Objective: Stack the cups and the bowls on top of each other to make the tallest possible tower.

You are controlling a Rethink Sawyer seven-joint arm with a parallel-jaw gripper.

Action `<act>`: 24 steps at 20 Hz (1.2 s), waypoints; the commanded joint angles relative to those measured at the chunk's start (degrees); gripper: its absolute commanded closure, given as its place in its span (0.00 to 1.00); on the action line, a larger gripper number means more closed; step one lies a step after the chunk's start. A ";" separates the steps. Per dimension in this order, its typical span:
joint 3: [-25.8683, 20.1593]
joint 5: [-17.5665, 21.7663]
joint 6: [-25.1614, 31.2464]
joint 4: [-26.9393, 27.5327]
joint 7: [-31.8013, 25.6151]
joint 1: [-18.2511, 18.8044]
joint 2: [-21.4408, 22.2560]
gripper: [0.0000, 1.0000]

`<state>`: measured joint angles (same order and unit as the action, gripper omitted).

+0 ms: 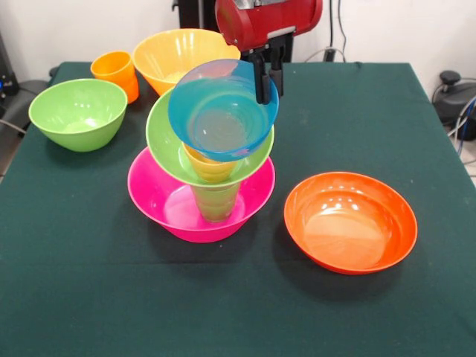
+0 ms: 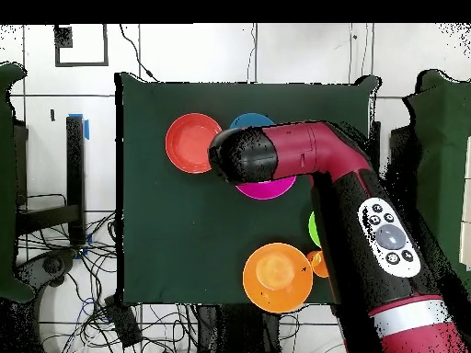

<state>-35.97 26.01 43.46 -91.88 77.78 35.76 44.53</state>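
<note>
The tower stands mid-table on a big pink bowl [image 1: 160, 197] [image 2: 271, 190]. Inside it a green cup [image 1: 214, 202] stands upright with a light green bowl on top, and a yellow cup stands in that bowl [image 1: 165, 137]. A translucent blue bowl [image 1: 219, 111] [image 2: 250, 120] sits tilted at the top, its mouth facing the front camera. My gripper [image 1: 269, 95] comes down at the blue bowl's far right rim and is shut on it, one black finger [image 1: 260, 80] in front of the wall and one behind. In the overhead view the arm [image 2: 304, 156] hides the gripper.
A red-orange bowl [image 1: 349, 219] [image 2: 191, 142] lies to the tower's right. At the back left are a light green bowl [image 1: 78, 111] [image 2: 315, 225], an orange cup [image 1: 115, 71] [image 2: 319, 264] and a yellow-orange bowl [image 1: 175, 56] [image 2: 276, 276].
</note>
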 commanded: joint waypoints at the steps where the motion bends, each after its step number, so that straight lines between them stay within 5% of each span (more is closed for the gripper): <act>1: 1.16 1.85 4.90 0.53 -3.59 -0.11 -2.87 1.00; 24: 0.49 1.48 6.72 2.37 -6.13 1.15 -4.21 1.00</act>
<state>-35.97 25.99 43.46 -91.81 77.78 36.19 44.52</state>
